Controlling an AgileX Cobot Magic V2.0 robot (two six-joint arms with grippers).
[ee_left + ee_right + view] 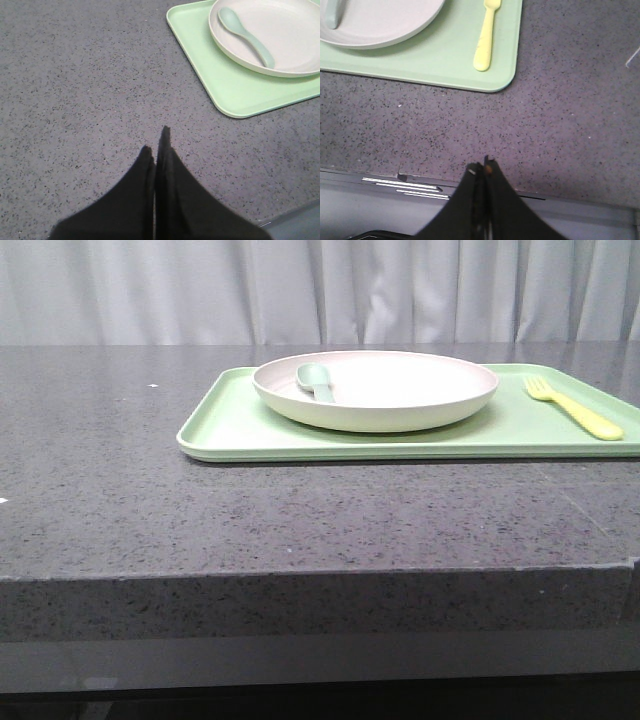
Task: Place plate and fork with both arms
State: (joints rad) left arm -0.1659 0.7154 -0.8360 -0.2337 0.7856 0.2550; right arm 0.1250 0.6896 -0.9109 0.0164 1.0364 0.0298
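Tabletop (pixel 200 510) of dark speckled stone fills most of the front view, with a pale pleated curtain (pixel 320 290) hanging behind it. On it, toward one o'clock from the middle of that view, lies a flat rectangular light-green tray (pixel 240 425) with rounded corners, its right end cut off by the frame edge.

The plate (pixel 400 390), round, shallow and off-white with a raised rim, rests on the tray, covering much of its middle and left part. Inside the plate, at about nine o'clock from its centre, lies a pale grey-green spoon (pixel 318 382), its bowl toward the far side.

The fork (pixel 572 408), small and yellow, lies on the bare tray surface at three o'clock from the plate, apart from it, tines pointing away toward the far edge and handle angled toward the near right.

Neither arm appears in the front view. In the left wrist view the left end effector (pixel 156 142) hangs over bare stone with its two black fingers pressed together and nothing between them; the tray corner, plate and spoon sit well apart from it. In the right wrist view the right end effector (pixel 482 169) is likewise closed tight on nothing, poised over the tabletop's near edge, with the fork's handle and the tray's corner near but not touching it.
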